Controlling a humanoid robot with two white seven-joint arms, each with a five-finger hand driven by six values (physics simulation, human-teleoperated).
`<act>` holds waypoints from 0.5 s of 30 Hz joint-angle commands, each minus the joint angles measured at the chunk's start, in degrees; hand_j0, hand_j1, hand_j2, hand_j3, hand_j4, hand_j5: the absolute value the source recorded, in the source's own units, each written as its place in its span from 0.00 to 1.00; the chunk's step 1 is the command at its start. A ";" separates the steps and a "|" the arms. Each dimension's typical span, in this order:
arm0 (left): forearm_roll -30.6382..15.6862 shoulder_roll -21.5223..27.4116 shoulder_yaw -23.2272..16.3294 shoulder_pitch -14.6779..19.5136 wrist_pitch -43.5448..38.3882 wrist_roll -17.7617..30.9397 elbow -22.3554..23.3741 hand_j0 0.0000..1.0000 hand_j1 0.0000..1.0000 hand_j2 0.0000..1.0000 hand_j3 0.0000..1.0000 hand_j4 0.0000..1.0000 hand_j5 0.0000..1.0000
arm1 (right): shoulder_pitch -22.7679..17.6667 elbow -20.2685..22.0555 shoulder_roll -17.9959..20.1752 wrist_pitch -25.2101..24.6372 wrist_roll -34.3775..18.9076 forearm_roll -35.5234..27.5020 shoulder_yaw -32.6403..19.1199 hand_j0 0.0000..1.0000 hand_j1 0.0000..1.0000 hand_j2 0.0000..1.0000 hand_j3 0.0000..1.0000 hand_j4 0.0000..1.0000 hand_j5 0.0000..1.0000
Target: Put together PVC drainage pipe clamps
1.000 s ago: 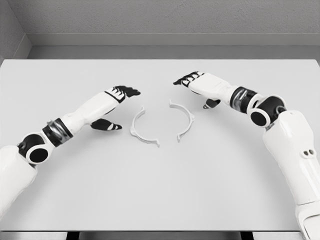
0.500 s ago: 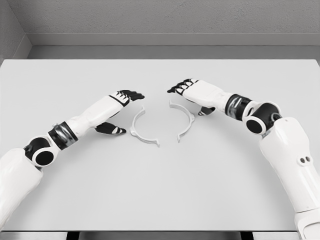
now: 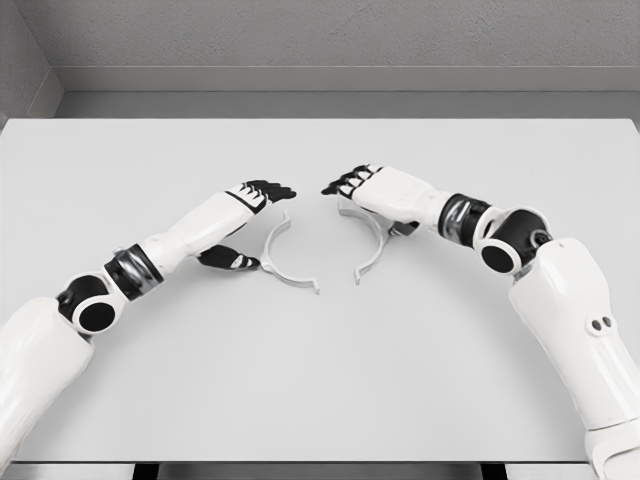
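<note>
Table, pale grey and matte, carries two white half-ring clamp pieces near its middle. The left clamp half lies flat with its curve bulging toward the left arm and its open side facing right; the right clamp half mirrors it, bulging right with its open side facing left. The two halves are apart, a clear gap between their facing ends — not joined.

The left hand reaches in from the lower left and sits just beside the upper end of the left clamp half, its dark fingers stretched out together above that end and its thumb held low, close to the outer curve of the half. Nothing is gripped; the fingers are extended, not curled.

The right hand comes in from the right and covers the upper end of the right clamp half, fingers extended toward the left hand — whether it touches the piece cannot be told. The two sets of fingertips are near each other, not meeting.
</note>
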State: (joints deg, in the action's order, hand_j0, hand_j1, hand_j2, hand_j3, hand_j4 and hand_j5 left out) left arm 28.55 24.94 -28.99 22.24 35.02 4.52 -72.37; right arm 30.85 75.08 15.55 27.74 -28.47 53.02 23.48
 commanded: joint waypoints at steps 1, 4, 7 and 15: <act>-0.52 0.19 0.16 0.00 -0.02 -0.04 0.12 1.00 1.00 1.00 1.00 1.00 1.00 | 0.00 1.21 0.00 -0.23 -0.36 -0.55 -0.01 1.00 1.00 1.00 1.00 1.00 1.00; -0.52 0.28 0.25 0.09 -0.02 -0.04 0.13 1.00 1.00 1.00 1.00 1.00 1.00 | 0.00 1.56 0.00 -0.23 -0.36 -0.55 -0.01 1.00 1.00 1.00 1.00 1.00 1.00; -0.52 0.37 0.25 0.17 -0.02 -0.04 0.21 1.00 1.00 1.00 1.00 1.00 1.00 | 0.09 1.56 0.00 -0.23 -0.36 -0.55 -0.01 1.00 1.00 1.00 1.00 1.00 1.00; -0.52 0.37 0.25 0.09 -0.02 -0.04 0.13 1.00 1.00 1.00 1.00 1.00 1.00 | -0.18 1.48 -1.49 -0.32 -0.45 -0.55 0.25 1.00 1.00 1.00 1.00 1.00 1.00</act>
State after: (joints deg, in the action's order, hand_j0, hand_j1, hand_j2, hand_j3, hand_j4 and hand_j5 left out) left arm 28.43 25.28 -28.77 22.32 35.02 4.52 -72.21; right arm 30.59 76.51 14.53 27.54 -28.86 52.78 23.71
